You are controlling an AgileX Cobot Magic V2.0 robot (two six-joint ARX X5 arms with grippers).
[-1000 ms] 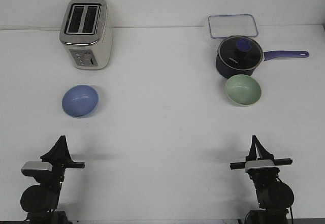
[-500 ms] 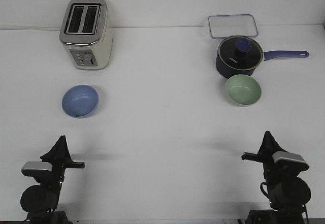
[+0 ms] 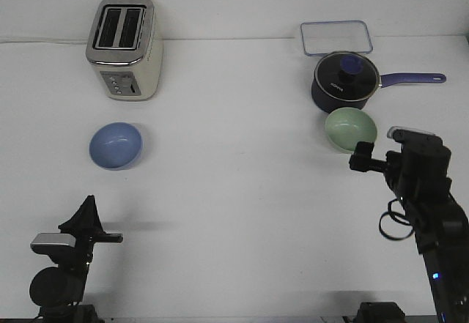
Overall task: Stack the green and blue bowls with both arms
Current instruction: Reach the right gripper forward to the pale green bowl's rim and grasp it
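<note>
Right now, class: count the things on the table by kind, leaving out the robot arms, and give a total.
Bowls: 2 (blue, green)
Toaster: 1
Saucepan: 1
Clear container: 1
Total: 5

Toaster (image 3: 124,47) behind left bowl (image 3: 116,146) — saucepan (image 3: 344,82) just behind right bowl (image 3: 351,130).

toaster (image 3: 124,47) back-left on white worktop (image 3: 234,191); clear container (image 3: 335,37) back-right, navy saucepan (image 3: 344,81) with glass lid just in front of it, handle pointing right
</note>
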